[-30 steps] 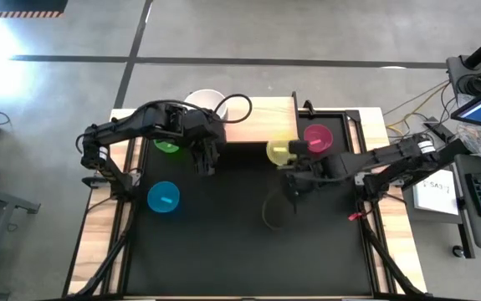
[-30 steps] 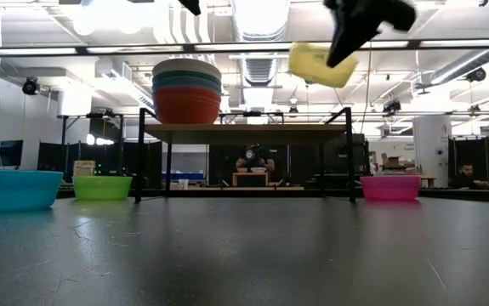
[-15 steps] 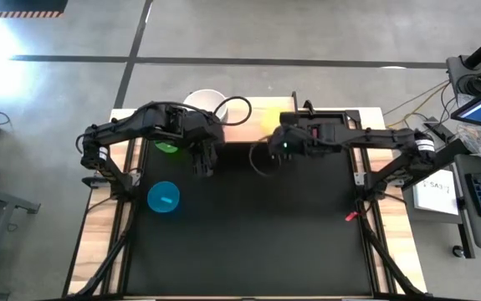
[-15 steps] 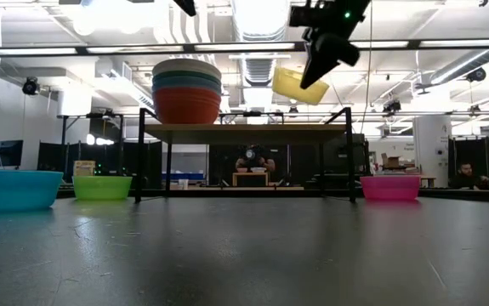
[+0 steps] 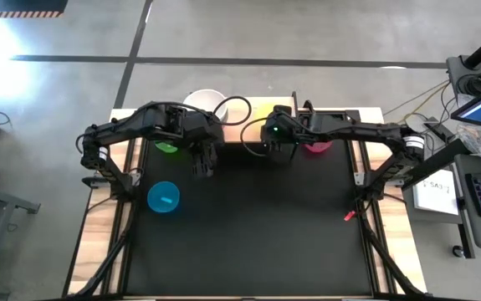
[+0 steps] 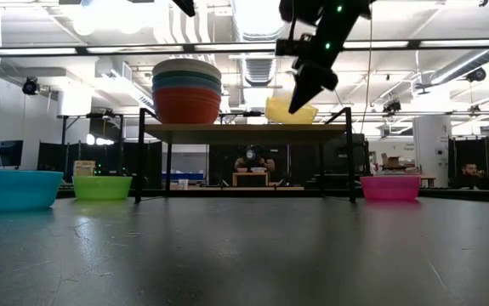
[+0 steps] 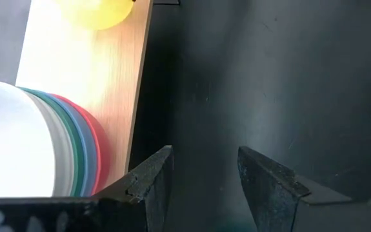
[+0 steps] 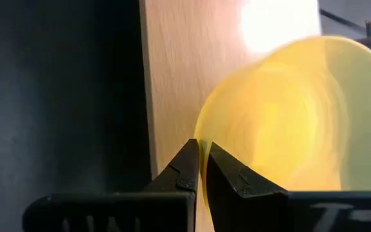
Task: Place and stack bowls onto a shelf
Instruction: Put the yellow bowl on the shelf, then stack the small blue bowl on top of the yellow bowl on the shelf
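My right gripper [image 8: 202, 169] is shut on a small yellow bowl [image 8: 288, 116] and holds it over the right part of the light-wood shelf [image 5: 248, 125]. In the low view the yellow bowl [image 6: 291, 110] is at the board's top; whether it rests there I cannot tell. A stack of larger bowls [image 6: 186, 92], white on top and red at the bottom, stands on the shelf's left part. My left gripper [image 7: 204, 183] hangs open over the black tabletop, just in front of that stack [image 7: 37, 148], touching nothing. My right gripper pinches the yellow bowl's rim [image 8: 199, 145] between its two fingers, one inside the bowl and one outside. The fingers slant downward, coming from the table's right side. The bowl sits nearly level, opening up, below and beyond the fingers.
On the tabletop stand a green bowl [image 5: 166, 147] left of the shelf, a blue bowl [image 5: 163, 197] nearer the front left, and a pink bowl [image 5: 317, 145] right of the shelf, partly under my right arm. Thin black legs [image 6: 139, 161] carry the shelf.
My right gripper has carried the yellow bowl toward the table's far edge and a little left, from over the tabletop to over the shelf. It has sunk as it went. The bowl, tilted before, now sits nearly level at the board.
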Action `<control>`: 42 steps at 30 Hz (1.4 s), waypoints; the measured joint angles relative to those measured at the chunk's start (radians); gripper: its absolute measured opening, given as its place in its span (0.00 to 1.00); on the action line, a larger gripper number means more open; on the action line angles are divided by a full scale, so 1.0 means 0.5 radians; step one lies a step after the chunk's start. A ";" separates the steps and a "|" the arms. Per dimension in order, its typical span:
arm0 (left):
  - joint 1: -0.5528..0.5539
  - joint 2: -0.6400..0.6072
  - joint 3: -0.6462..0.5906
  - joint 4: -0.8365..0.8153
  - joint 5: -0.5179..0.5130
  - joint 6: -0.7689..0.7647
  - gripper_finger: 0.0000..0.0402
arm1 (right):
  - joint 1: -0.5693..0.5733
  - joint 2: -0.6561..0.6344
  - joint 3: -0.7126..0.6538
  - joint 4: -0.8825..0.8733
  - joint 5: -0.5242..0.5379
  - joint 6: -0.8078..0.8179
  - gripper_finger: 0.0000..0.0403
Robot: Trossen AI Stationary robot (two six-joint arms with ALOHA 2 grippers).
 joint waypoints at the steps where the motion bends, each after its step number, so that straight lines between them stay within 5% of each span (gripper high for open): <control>1: 0.000 0.000 0.000 -0.001 -0.001 -0.005 0.39 | -0.004 0.021 0.000 0.000 0.002 -0.016 0.02; 25: 0.000 0.000 0.000 -0.059 0.000 -0.022 0.39 | -0.032 -0.010 0.007 -0.006 -0.002 0.063 0.03; 42: 0.000 0.000 0.000 -0.075 0.000 -0.058 0.39 | -0.042 -0.016 0.007 -0.005 0.000 0.132 0.24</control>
